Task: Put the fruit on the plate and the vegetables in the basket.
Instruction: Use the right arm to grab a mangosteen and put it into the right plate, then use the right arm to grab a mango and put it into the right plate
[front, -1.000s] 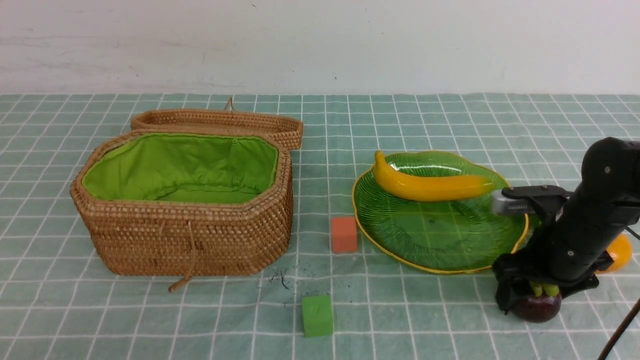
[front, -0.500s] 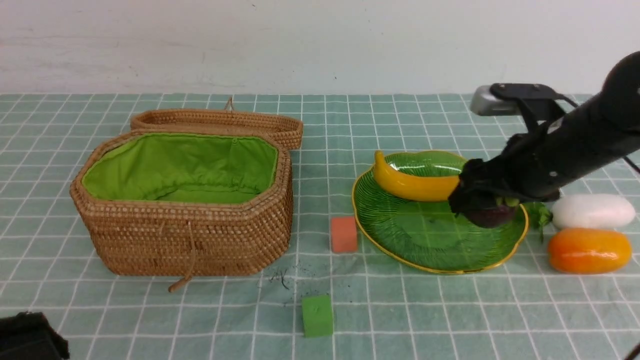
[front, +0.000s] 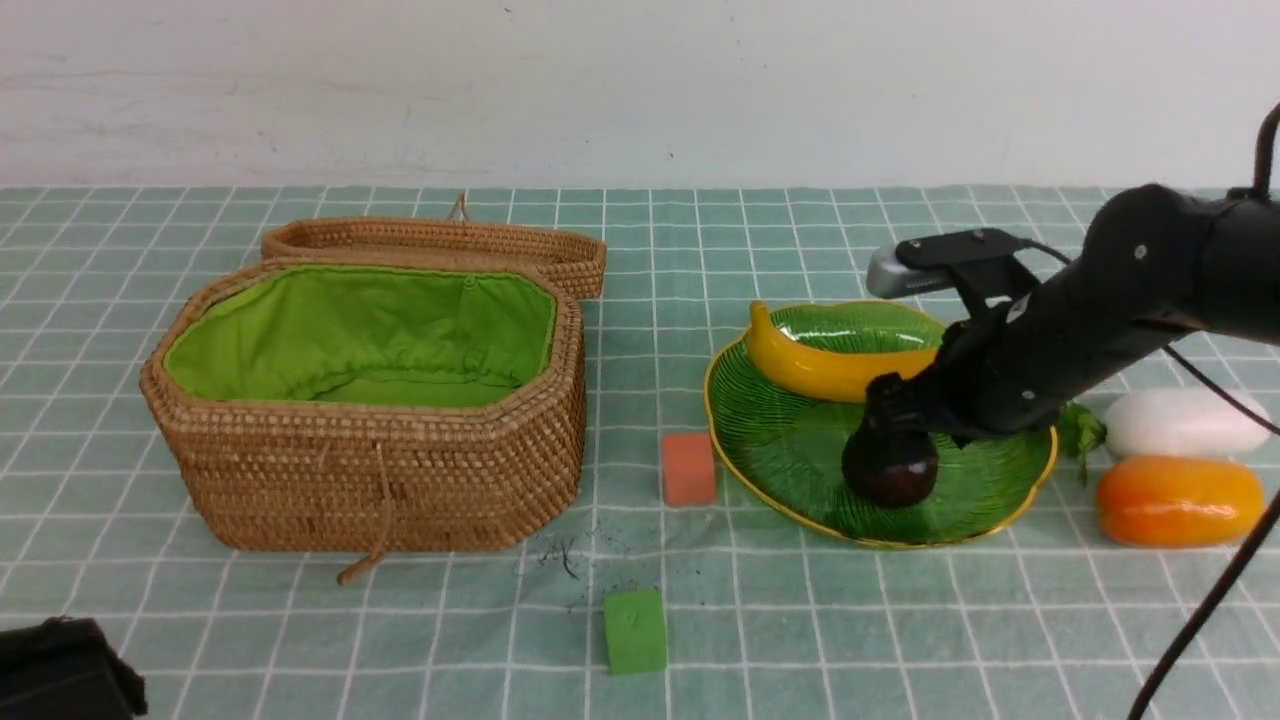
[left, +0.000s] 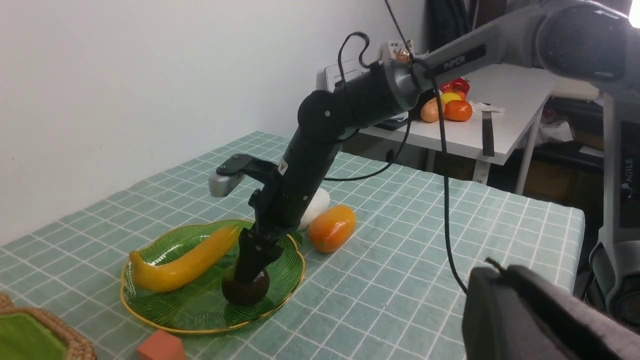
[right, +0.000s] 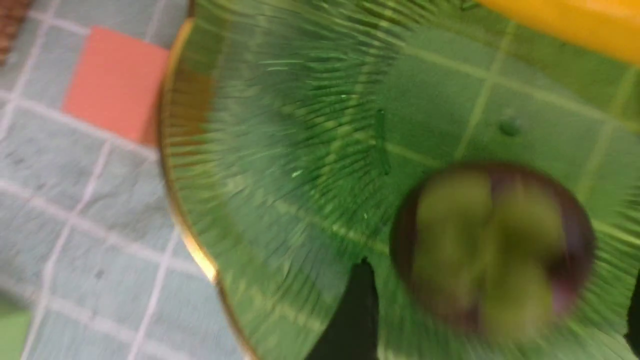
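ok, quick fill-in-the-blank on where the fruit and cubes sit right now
The plate holds the mangosteen and the ___.
Beside the white radish, off the plate, lies the ___.
The cube between basket and plate is ___.
Missing: banana; mango; orange.

Basket (front: 380, 480) sits frame left; plate (front: 790, 450) right of centre holds banana (front: 820, 370) at rear, mangosteen (front: 890, 470) in front. Radish (front: 1185, 422) lies far right, mango (front: 1178, 500) before it. One cube (front: 688, 468) sits beside plate's left edge, second cube (front: 635, 630) lower centre.
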